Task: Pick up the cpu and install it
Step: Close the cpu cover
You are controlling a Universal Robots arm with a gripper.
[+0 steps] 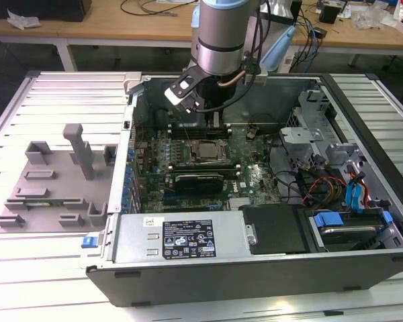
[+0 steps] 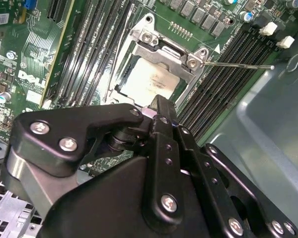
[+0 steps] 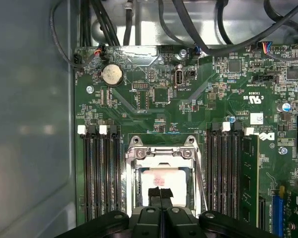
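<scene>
Arm's gripper [image 3: 161,194] pressed together, nothing pinched, pointing straight down. Directly beneath its tips: cpu [image 3: 161,178], flat inside socket frame [image 3: 161,152] on motherboard [image 3: 139,94]. Tips over one cpu edge; contact cannot be told. Chip square, no long axis.

The worktop [image 1: 40,268] carries one open computer case [image 1: 188,238] and one grey moulded holder [image 1: 54,181]. Inside the case: one motherboard [image 3: 154,94], one cpu [image 3: 161,177], one socket frame [image 3: 161,153], one coin cell [image 3: 111,74], two banks of memory slots [image 3: 102,173].
</scene>
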